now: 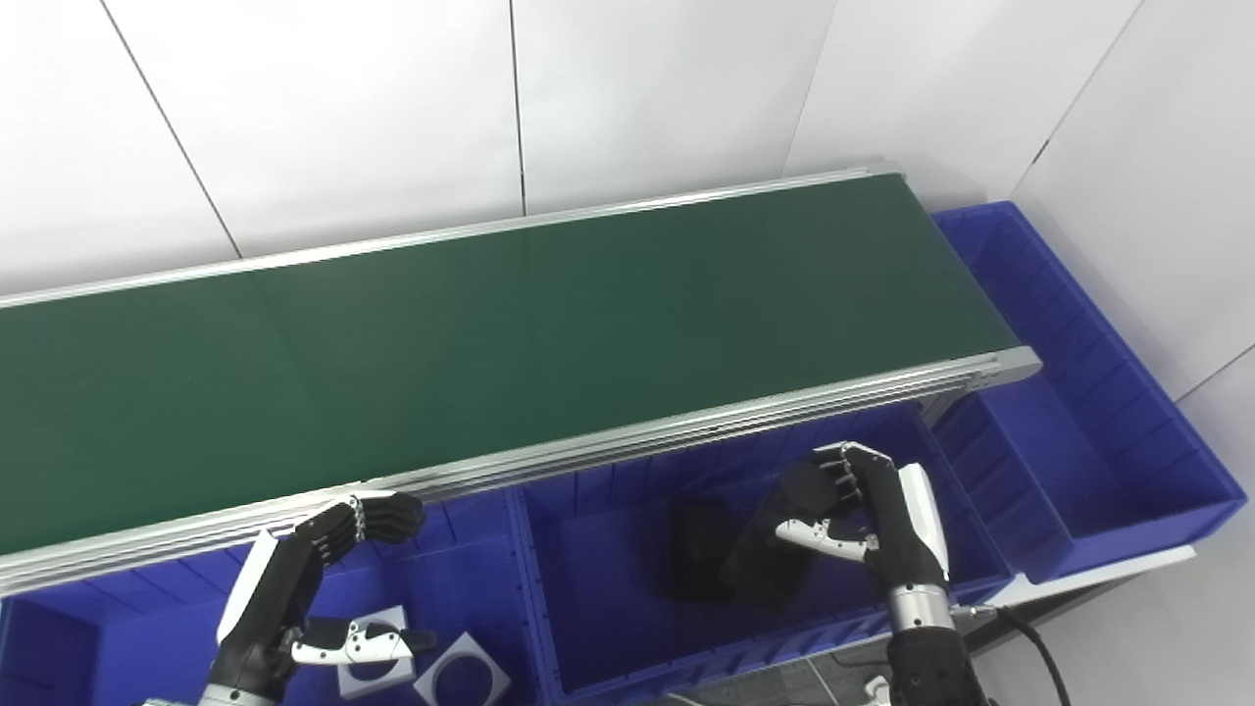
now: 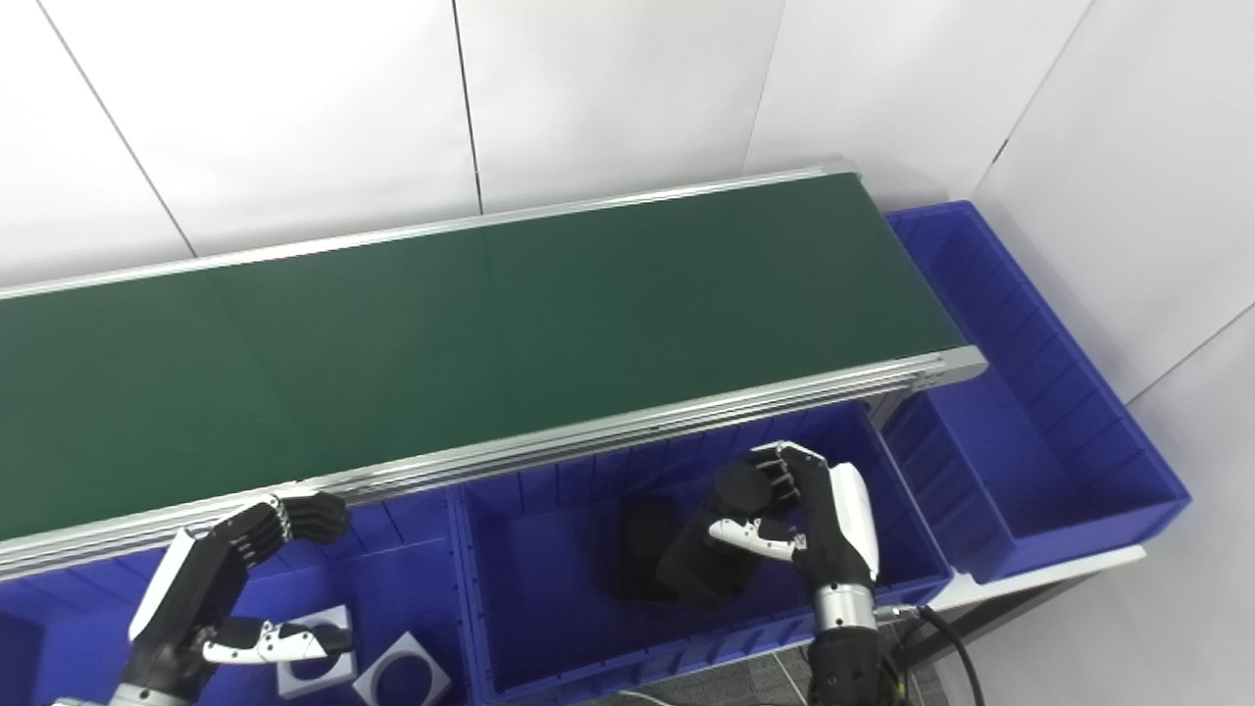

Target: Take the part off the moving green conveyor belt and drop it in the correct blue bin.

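The green conveyor belt [image 1: 490, 343] runs across the view with no part on it. My right hand [image 1: 873, 520] hangs over the middle blue bin [image 1: 588, 677], its fingers and thumb closed on the upper end of a black part [image 1: 760, 564] that tilts down into the bin. A second black part [image 1: 698, 547] lies on the bin floor just left of it. My left hand [image 1: 294, 588] is over the left blue bin [image 1: 471, 549], below the belt's front rail, with its fingers loosely curled, its thumb out and nothing in it.
Two white square parts with round holes [image 1: 377, 647] [image 1: 463, 675] lie in the left bin beside my left hand. A long blue bin [image 1: 1128, 431] stands at the belt's right end. The belt's aluminium rail [image 1: 686, 427] overhangs the bins. White wall panels rise behind.
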You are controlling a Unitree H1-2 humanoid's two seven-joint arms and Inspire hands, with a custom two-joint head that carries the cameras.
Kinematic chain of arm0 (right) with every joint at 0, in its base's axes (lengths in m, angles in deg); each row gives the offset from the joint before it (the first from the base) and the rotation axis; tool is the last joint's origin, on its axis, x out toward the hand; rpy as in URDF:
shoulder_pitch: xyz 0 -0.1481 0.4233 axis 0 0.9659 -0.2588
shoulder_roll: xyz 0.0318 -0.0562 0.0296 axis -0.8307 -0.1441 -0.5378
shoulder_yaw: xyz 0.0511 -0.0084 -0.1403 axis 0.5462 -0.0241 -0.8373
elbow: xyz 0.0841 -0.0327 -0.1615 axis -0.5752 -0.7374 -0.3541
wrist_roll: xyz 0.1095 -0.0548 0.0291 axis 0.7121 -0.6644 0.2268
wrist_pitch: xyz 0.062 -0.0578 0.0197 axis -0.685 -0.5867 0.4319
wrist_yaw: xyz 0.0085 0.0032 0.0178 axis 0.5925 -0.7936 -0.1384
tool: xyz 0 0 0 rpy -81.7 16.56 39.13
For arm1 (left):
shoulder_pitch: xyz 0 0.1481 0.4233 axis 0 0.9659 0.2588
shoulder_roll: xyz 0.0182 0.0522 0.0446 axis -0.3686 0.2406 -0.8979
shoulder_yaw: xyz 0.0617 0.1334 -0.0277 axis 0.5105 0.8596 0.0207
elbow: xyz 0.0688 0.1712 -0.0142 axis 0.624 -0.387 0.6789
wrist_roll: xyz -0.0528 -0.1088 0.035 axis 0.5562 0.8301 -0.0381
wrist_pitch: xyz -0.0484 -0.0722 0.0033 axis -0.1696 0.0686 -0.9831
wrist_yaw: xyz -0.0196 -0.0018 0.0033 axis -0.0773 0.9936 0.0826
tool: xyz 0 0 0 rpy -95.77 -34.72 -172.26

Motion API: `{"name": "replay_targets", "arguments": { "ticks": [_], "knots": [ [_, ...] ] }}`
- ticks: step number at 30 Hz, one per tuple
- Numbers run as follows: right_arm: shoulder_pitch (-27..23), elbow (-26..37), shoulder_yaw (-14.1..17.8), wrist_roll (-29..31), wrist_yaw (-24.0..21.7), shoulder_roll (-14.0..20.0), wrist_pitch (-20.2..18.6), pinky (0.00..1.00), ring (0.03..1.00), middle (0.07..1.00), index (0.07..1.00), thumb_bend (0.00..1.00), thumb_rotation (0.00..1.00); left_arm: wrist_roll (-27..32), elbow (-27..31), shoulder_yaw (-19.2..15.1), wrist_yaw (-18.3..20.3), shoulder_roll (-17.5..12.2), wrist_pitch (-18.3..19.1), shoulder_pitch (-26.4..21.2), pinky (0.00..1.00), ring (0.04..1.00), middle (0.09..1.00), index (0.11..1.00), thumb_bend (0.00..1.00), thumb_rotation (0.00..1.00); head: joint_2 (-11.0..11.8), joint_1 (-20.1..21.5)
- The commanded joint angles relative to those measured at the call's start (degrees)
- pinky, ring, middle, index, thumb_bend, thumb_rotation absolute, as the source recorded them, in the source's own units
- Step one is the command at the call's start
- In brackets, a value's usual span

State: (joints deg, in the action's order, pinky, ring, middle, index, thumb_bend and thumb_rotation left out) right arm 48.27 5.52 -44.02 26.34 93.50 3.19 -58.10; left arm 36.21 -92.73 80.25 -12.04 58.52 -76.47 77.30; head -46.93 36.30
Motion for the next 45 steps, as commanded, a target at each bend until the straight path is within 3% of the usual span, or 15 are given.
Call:
{"name": "replay_targets", "arguments": {
  "ticks": [1, 6, 7, 8, 9, 11, 14, 16, 27, 33, 37, 41, 45],
  "knots": [
    [-0.67, 0.65, -0.08, 0.54, 1.35, 0.61, 2.95, 0.35, 0.405, 0.472, 0.525, 0.52, 0.00, 0.36, 1.83, -0.45, 0.29, -0.03, -1.52, -0.32, 0.62, 0.634, 0.656, 0.656, 0.92, 0.05, -0.03, -0.05],
    [-0.54, 0.34, -0.74, 1.88, 0.46, 1.16, 5.07, 0.38, 0.408, 0.493, 0.543, 0.52, 0.00, -0.74, 2.14, -0.41, -0.09, 0.04, -1.56, -0.21, 0.60, 0.627, 0.653, 0.656, 0.92, 0.06, -0.04, -0.50],
    [-0.42, 0.47, -0.98, 2.08, 0.12, 1.36, 5.11, 0.40, 0.436, 0.523, 0.564, 0.61, 0.01, -0.73, 2.15, -0.42, -0.08, 0.06, -1.55, -0.18, 0.60, 0.627, 0.652, 0.655, 0.92, 0.06, -0.04, -0.50],
    [-0.28, 0.48, -1.32, 2.47, -0.28, 1.68, 5.81, 0.43, 0.488, 0.573, 0.604, 0.80, 0.05, -0.70, 2.20, -0.43, -0.05, 0.08, -1.54, -0.14, 0.60, 0.627, 0.651, 0.655, 0.92, 0.06, -0.04, -0.50],
    [-0.13, 0.59, -1.68, 2.81, -0.64, 2.00, 6.31, 0.49, 0.572, 0.646, 0.655, 0.92, 0.08, -0.65, 2.27, -0.44, -0.03, 0.11, -1.52, -0.10, 0.60, 0.628, 0.652, 0.655, 0.92, 0.06, -0.04, -0.50],
    [0.08, 0.53, -2.45, 2.93, -1.11, 2.73, 7.44, 0.58, 0.689, 0.735, 0.731, 0.99, 0.14, -0.52, 2.12, -0.40, 0.01, 0.20, -1.54, -0.14, 0.60, 0.627, 0.652, 0.654, 0.92, 0.07, 0.15, -0.94],
    [0.29, 0.72, -3.24, 2.35, -1.32, 3.64, 7.88, 0.69, 0.808, 0.825, 0.775, 1.00, 0.19, -0.80, 2.26, -0.31, -0.08, 0.28, -1.54, -0.13, 0.59, 0.627, 0.651, 0.655, 0.92, 0.06, 0.14, -1.17],
    [0.37, 0.94, -3.49, 2.20, -1.28, 3.92, 7.64, 0.71, 0.830, 0.838, 0.780, 1.00, 0.20, -0.70, 2.36, -0.32, -0.02, 0.33, -1.52, -0.09, 0.59, 0.628, 0.651, 0.655, 0.92, 0.06, 0.15, -1.27],
    [0.49, 2.24, -4.42, 1.92, -0.74, 3.71, 8.00, 0.70, 0.815, 0.841, 0.773, 1.00, 0.22, -1.03, 2.50, -0.27, -0.14, 0.41, -1.55, -0.10, 0.59, 0.625, 0.647, 0.650, 0.92, 0.06, 0.09, -1.64],
    [1.01, 8.98, -6.88, 5.43, -3.48, 2.07, 8.90, 0.64, 0.761, 0.819, 0.767, 1.00, 0.27, -1.26, 2.53, -0.30, -0.24, 0.38, -1.52, -0.04, 0.59, 0.625, 0.643, 0.648, 0.92, 0.07, 0.24, -2.34],
    [1.40, 12.90, -9.62, 9.23, -6.75, 1.42, 9.21, 0.65, 0.751, 0.812, 0.761, 1.00, 0.28, -0.98, 2.34, -0.15, 0.01, 0.47, -1.55, 0.24, 0.61, 0.632, 0.645, 0.649, 0.93, 0.07, 0.66, -6.15],
    [2.06, 17.92, -13.79, 9.79, -9.16, -1.30, 8.19, 0.62, 0.712, 0.803, 0.750, 1.00, 0.30, -2.04, 3.16, 0.19, -0.43, 1.30, -1.43, 0.80, 0.62, 0.632, 0.640, 0.642, 0.94, 0.05, 0.28, -11.25],
    [1.65, 17.53, -16.73, 10.42, -10.38, -3.47, 9.33, 0.62, 0.715, 0.811, 0.757, 1.00, 0.31, -3.17, 3.49, 0.43, -0.78, 2.27, -1.26, 0.82, 0.60, 0.631, 0.639, 0.638, 0.95, 0.03, 0.29, -14.41]
  ]
}}
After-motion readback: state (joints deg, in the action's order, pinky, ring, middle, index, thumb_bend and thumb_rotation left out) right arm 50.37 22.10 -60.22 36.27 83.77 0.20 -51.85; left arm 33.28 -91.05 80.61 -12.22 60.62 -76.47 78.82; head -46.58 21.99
